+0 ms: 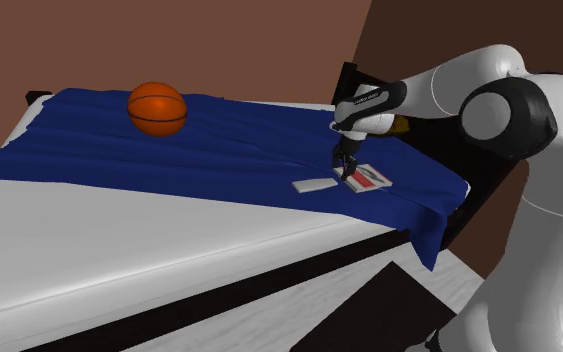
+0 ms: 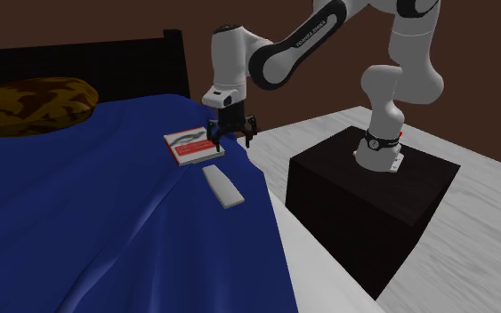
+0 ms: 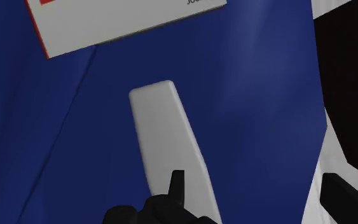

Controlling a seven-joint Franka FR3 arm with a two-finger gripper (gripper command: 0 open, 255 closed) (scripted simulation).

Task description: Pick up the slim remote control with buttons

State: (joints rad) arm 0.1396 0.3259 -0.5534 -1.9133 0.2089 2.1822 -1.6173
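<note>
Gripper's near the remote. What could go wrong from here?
1. The remote sits in line with one finger, not centred in the open gripper; descending may press on it.
2. The book is close and could be bumped.
3. The blanket edge is near; a nudged remote might slide off.

remote (image 3: 171, 146) plain pale grey; blanket (image 1: 219, 140) deep blue; basketball (image 1: 157, 108), upper left of shoulder view, orange w/ black lines; book (image 2: 193, 148) white w/ red; pillow (image 2: 33, 105) mottled brown-yellow.

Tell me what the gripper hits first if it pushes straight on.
Probably the blue blanket beside the white remote, though one finger of the open gripper lines up over the remote and may touch it first; depth is unclear.
</note>
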